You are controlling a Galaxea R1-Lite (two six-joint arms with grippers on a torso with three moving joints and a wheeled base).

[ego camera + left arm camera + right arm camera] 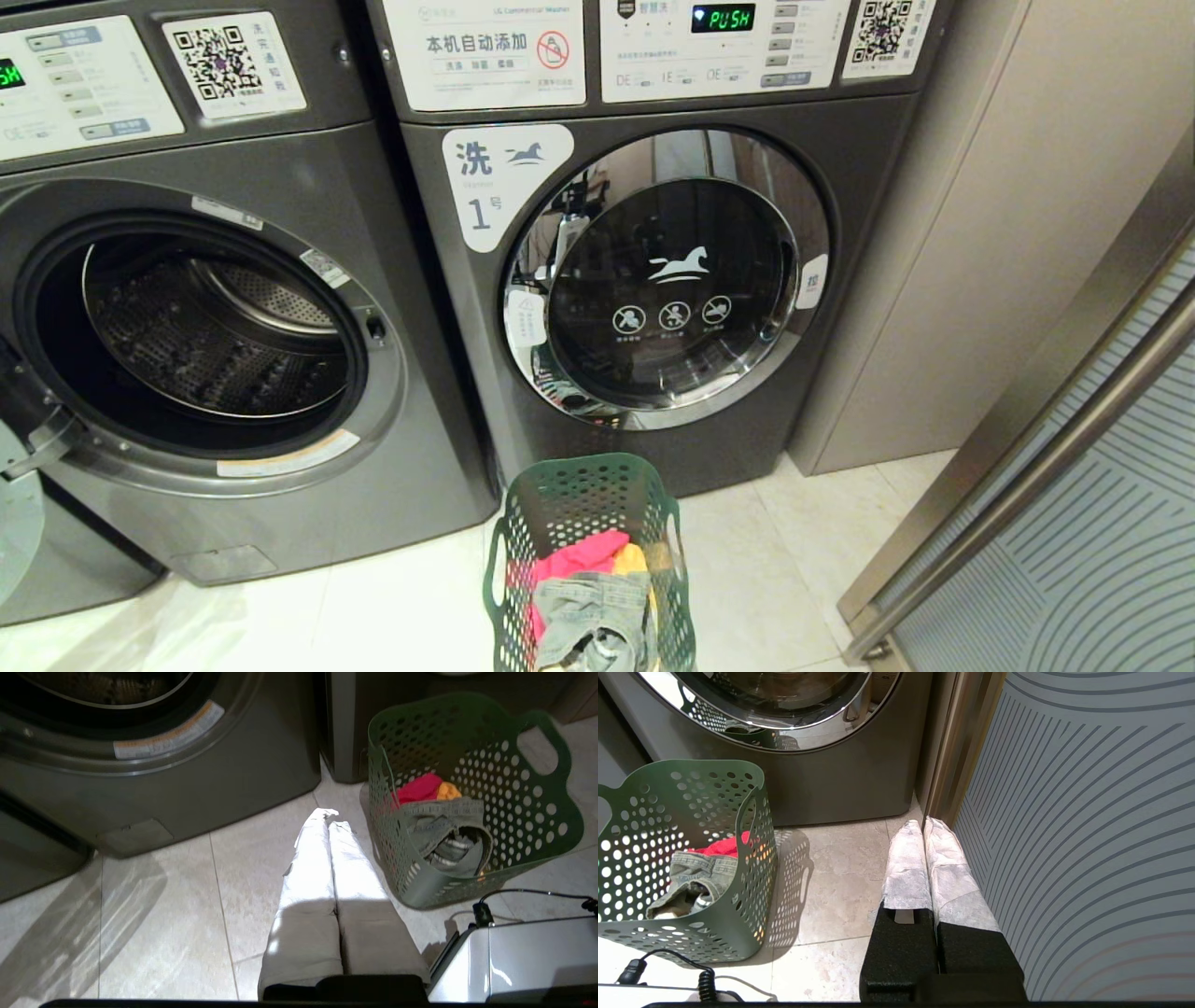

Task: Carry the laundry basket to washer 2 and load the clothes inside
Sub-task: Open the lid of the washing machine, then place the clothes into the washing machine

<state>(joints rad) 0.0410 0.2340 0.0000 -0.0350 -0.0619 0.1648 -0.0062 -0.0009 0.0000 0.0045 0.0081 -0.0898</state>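
The dark green laundry basket stands on the floor in front of the washer labelled 1. In it lie the clothes: red, orange-yellow and grey-blue denim. To the left is a washer with its door open and its drum bare; its number label is out of view, so I cannot tell if it is washer 2. My left gripper is shut and empty, high above the tiles left of the basket. My right gripper is shut and empty, right of the basket. Neither arm shows in the head view.
The open washer's door swings out at the lower left. A striped glass door with a metal frame stands close on the right, beside my right gripper. My white base and a black cable lie near the basket.
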